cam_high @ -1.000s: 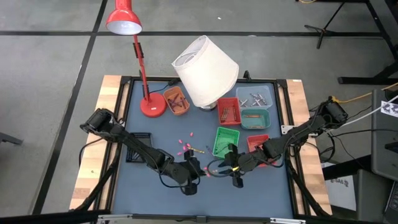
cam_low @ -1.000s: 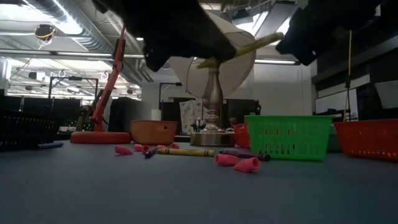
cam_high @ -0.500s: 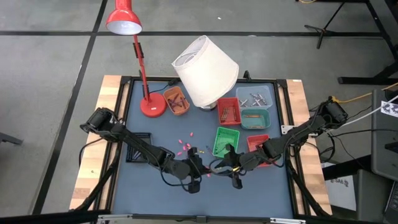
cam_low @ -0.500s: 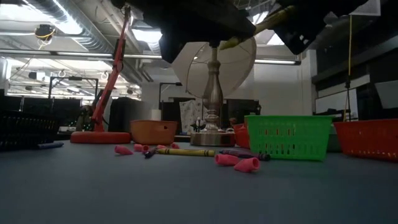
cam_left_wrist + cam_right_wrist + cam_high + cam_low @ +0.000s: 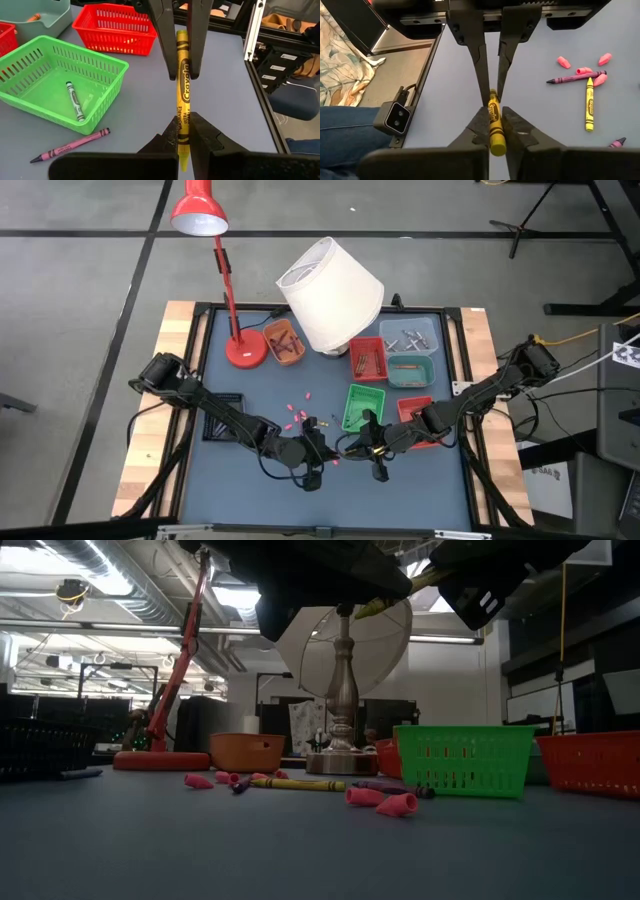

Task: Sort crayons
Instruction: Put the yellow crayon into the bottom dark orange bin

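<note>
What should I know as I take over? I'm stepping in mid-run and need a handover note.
Left gripper: shut on one end of the held yellow crayon, above the table.
Right gripper: shut on its other end, so both arms hold it mid-handoff.
Done: one green crayon lies in the green basket.
Left: a magenta crayon beside that basket; a second yellow crayon, a purple crayon and pink pieces loose on the mat.
Next, probably: one gripper lets go, the other bins the crayon.
</note>
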### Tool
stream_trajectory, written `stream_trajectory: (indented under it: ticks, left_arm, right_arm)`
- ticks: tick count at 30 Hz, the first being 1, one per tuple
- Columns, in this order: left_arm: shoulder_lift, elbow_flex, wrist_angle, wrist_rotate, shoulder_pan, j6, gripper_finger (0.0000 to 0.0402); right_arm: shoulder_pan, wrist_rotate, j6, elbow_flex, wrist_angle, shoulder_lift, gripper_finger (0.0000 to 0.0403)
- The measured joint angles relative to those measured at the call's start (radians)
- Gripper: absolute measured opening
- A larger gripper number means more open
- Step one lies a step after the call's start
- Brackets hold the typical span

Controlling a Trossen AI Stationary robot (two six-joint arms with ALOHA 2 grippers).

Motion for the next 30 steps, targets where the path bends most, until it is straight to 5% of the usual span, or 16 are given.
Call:
stream_trajectory:
  ticks: [12, 21, 30]
  left_arm:
    - [0.000, 0.000, 0.000, -0.005, 0.000, 0.000, 0.0009]
    - [0.000, 0.000, 0.003, -0.011, 0.001, -0.002, 0.0080]
    - [-0.001, 0.000, -0.031, -0.011, 0.001, -0.001, 0.0105]
  right_arm:
    - [0.000, 0.014, 0.000, 0.000, -0.002, 0.000, 0.0025]
    - [0.000, 0.030, 0.003, 0.000, -0.022, -0.027, 0.0027]
    - [0.000, 0.031, 0.006, 0.000, -0.269, -0.178, 0.0015]
